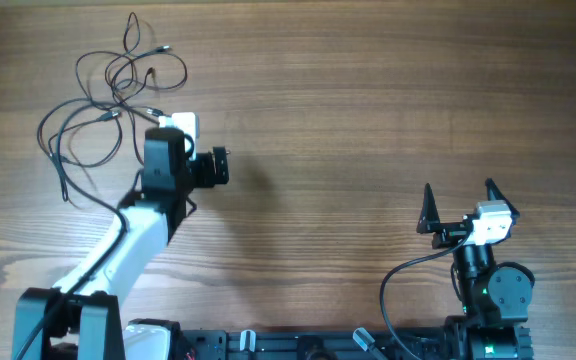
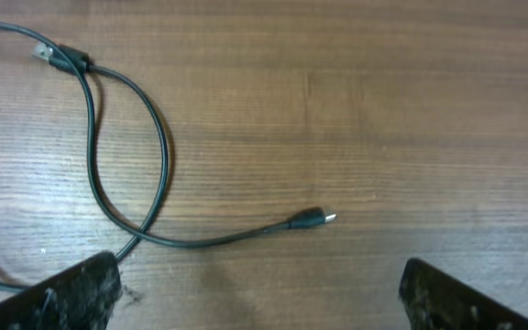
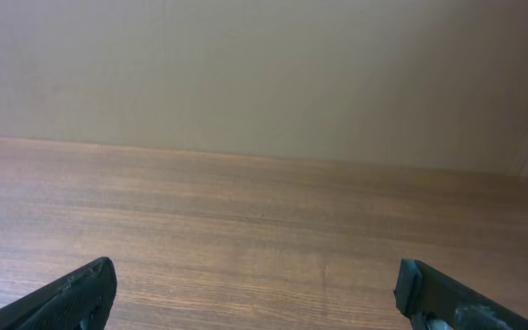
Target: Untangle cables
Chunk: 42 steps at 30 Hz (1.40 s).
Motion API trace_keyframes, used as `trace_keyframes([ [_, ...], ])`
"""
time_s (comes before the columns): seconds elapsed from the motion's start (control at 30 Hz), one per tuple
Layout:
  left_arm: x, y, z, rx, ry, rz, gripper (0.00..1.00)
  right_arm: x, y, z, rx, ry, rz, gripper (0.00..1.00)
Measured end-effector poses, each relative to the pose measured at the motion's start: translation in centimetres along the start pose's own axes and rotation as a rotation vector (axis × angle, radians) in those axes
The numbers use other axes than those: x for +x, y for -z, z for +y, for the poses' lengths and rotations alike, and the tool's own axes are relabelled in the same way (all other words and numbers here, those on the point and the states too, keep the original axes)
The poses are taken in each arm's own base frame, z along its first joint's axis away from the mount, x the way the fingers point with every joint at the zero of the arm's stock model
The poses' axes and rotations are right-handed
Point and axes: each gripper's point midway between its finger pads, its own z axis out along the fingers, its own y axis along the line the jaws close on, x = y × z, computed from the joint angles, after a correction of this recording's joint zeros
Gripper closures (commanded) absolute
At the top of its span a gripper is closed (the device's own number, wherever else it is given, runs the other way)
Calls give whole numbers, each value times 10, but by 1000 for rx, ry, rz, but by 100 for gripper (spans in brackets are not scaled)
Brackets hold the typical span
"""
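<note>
From the overhead view, the cables (image 1: 118,90) lie in a loose bunch on the far left part of the table (image 1: 368,100). Their thin black loops cross one another and fan out towards the left side, and one strand trails back towards the left arm's base. The left gripper (image 2: 264,307) hangs at the near right fringe of that bunch, spread wide with nothing held. In its wrist view both fingers (image 2: 71,293) sit at the bottom corners with bare wood between them. One cable curves in just ahead of the left finger and ends in a small silvery plug tip (image 2: 312,219) lying free on the wood. A second plug (image 2: 58,57) rests at the top left of that view. To the right of that tip the wood is open. The right gripper (image 1: 460,205) is well apart from the cables, low on the right side near its own base, jaws fully spread and holding nothing. Its wrist view shows clear table running to the far edge, where a plain wall (image 3: 264,64) rises. Between the two arms the middle of the table gives me wide room to move.
</note>
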Motion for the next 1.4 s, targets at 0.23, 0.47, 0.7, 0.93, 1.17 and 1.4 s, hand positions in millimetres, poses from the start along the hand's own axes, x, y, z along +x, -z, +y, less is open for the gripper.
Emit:
trace_keyframes([
  [0.23, 62, 0, 8, 2, 0, -9, 0, 0, 0, 0, 0, 0, 0, 0],
  [0.47, 92, 8, 12, 4, -8, -42, 0, 0, 0, 0, 0, 0, 0, 0],
  [0.7, 101, 13, 14, 0, 18, -58, 0, 0, 0, 0, 0, 0, 0, 0],
  [0.93, 105, 16, 18, -6, 46, -80, 0, 0, 0, 0, 0, 0, 0, 0],
  [1.17, 109, 19, 23, -20, 78, -53, 0, 0, 0, 0, 0, 0, 0, 0],
  [1.4, 114, 26, 28, -42, 105, -29, 0, 0, 0, 0, 0, 0, 0, 0],
])
